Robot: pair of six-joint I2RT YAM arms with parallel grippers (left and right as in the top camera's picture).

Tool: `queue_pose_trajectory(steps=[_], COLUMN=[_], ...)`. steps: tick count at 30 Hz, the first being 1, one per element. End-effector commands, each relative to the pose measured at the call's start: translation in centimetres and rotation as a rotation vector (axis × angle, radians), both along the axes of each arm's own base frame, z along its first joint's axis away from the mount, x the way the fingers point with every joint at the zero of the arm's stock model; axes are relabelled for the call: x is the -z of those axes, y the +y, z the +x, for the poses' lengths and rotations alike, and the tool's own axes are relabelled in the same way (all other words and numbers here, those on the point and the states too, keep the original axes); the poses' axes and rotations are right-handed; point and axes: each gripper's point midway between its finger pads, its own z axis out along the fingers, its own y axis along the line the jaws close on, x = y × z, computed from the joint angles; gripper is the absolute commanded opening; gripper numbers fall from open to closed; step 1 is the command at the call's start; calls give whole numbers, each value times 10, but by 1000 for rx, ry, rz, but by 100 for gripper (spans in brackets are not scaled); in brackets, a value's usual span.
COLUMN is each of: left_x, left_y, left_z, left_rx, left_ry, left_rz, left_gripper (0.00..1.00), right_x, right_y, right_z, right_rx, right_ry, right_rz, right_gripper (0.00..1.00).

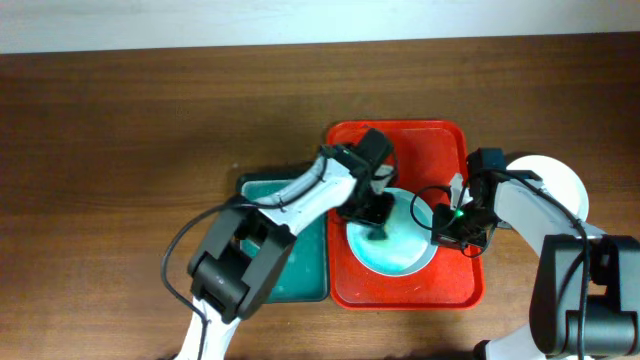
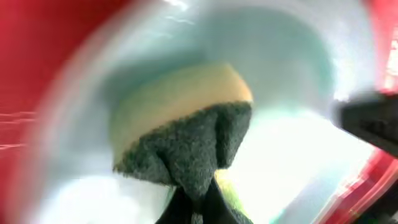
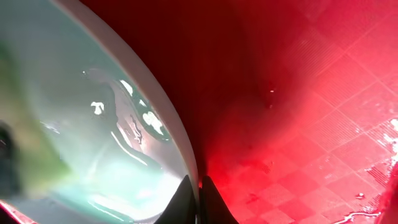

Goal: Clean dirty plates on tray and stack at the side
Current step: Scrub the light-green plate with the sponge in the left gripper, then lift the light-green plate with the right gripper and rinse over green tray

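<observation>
Overhead, 1 teal-smeared plate [image 1: 402,256] lies on the red tray [image 1: 400,130], the left gripper [image 1: 375,215] over it and the right gripper [image 1: 445,226] at its right rim; left wrist: the left gripper clamps a yellow-green sponge [image 2: 186,124] on the plate; right wrist: the right gripper pinches the plate's rim.

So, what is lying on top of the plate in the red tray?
A yellow-and-green sponge, held by the left gripper, presses on the plate. The plate surface under it is covered.
</observation>
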Motion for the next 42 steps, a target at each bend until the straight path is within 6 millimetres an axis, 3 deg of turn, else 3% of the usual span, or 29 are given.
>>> queue_pose_trajectory(steps=[1,5,8,9,10,13,14,15,17,18,19,21,22,27,30,31,34,38,42], left_x=[0,1,4,-1,-9,-59,-90,-116,-132,-136,-134,-121,-106,-23,-9,-9,-16,-55,-112], left_y=[-34,-24,15,35,42,39,42,61,91,123,147,169,178,186,192,192,188,192,213], left_z=[-54,-47,-19,-1,8,17,12,13,22,30,35,35,32,6,3,3,4,11,27], left_rx=[119,91,5,-31,-47,-59,-63,-96,-152,-204,-236,-261,-273,-321,-336,-336,-336,-381,-459], left_ry=[139,146,99,26,-21,-129,-150,-192,-255,-298,-307,-287,-252,-107,-103,-103,-89,-67,-168], left_rz=[-101,-85,43,118,140,69,30,41,113,216,302,376,392,386,386,386,367,308,241], left_gripper=[0,0,0,0,0,0,0,0,0,0,0,0,0,0,4,8,43,50,59], right_x=[5,5,5,5,5,5,5,5,5,5,5,5,5,5,5,5,5,-16,-72], right_y=[-8,-8,-8,-8,-8,-8,-8,-8,-8,-8,-8,-8,-8,-8,-8,-8,-8,-8,-2], right_z=[-3,-3,-3,-3,-3,-3,-4,-4,-4,-4,-4,-4,-4,-4,-4,-4,0,7,10], right_rx=[-7,-7,-7,-7,-7,-7,-7,-7,-7,-7,-7,-7,-7,-7,-7,-7,-7,-7,-32], right_ry=[13,16,16,16,16,16,20,20,20,20,20,20,19,20,20,20,1,0,22], right_rz=[-45,-44,-44,-44,-44,-44,-44,-44,-44,-44,-44,-44,-44,-44,-44,-44,-45,-42,-44], right_gripper=[5,5,5,4,4,5,5,5,5,5,4,5,5,5,5,5,4,4,4])
